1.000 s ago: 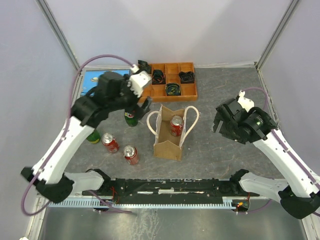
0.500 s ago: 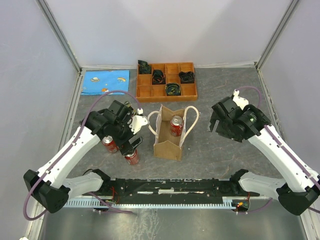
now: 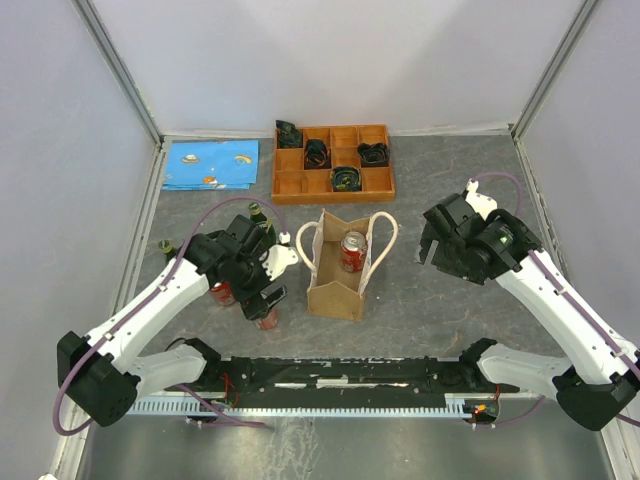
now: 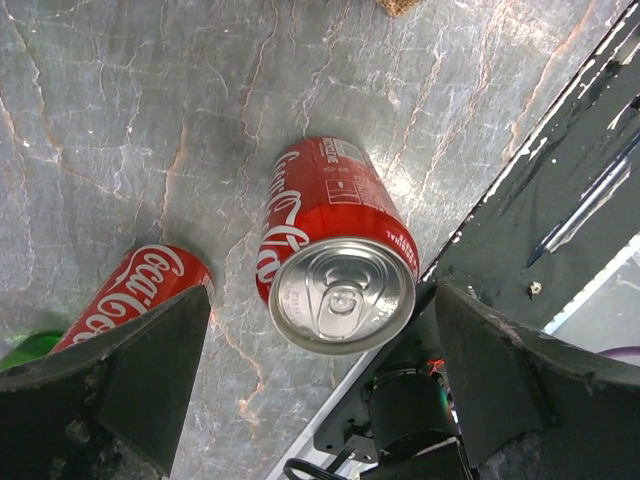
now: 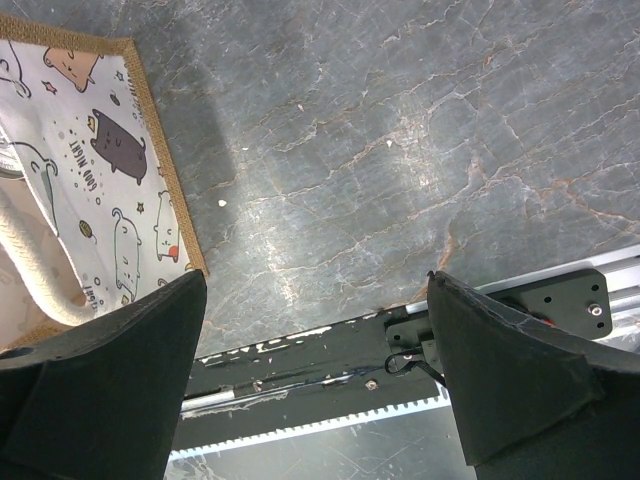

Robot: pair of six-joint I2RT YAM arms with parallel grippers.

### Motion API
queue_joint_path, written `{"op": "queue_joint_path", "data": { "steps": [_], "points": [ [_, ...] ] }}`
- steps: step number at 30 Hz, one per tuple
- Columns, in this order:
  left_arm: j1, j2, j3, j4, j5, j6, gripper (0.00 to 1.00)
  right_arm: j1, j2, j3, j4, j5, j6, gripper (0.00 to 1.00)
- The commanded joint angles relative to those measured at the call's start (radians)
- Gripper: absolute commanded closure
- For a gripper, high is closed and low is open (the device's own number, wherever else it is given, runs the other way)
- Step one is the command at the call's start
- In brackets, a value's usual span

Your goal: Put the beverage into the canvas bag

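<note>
the left gripper (image 4: 320,300) is spread wide, its two dark fingers (image 4: 120,370) standing either side of an upright red coca-cola can (image 4: 338,262). bare stone shows in both gaps, so nothing is gripped. the can stands on the grey marbled counter (image 4: 120,120), its silver lid and pull tab facing the wrist camera. to its left, apart from it, is a second coca-cola can (image 4: 135,295). a sliver of something green (image 4: 25,350) shows at the picture's edge, too little to name. from above, this gripper hangs over the near-left part of the counter, close to the black rail (image 3: 340,375) that carries the arm bases. the canvas bag (image 3: 335,285) stands upright just to the right of the two cans, near the middle, with cream rope handles (image 3: 303,240) looped up at each end. a third red can (image 3: 352,250) already sits inside it. the right gripper (image 5: 315,290) is also released and holds nothing, over bare counter to the right of the bag, whose cat-printed outer side shows in its wrist view. at the far side lie an orange compartment tray (image 3: 292,184) and a blue printed cloth (image 3: 210,165).
</note>
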State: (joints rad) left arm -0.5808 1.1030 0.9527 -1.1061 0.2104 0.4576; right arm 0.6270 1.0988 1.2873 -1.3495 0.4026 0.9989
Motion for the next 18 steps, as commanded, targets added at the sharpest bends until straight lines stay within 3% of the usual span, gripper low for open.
{"op": "queue_joint_path", "data": {
  "steps": [1,8,18],
  "points": [
    [-0.014,0.0,-0.032,0.079,-0.002,0.046,0.01,-0.003,0.003,0.03,0.0,0.012,0.007,0.01],
    [-0.022,0.014,-0.078,0.113,-0.002,0.046,0.04,-0.002,0.017,0.044,-0.004,0.015,-0.002,0.01],
    [-0.032,0.016,-0.116,0.131,-0.003,0.029,0.43,-0.002,0.016,0.033,0.003,0.01,0.009,0.01]
  ]
}}
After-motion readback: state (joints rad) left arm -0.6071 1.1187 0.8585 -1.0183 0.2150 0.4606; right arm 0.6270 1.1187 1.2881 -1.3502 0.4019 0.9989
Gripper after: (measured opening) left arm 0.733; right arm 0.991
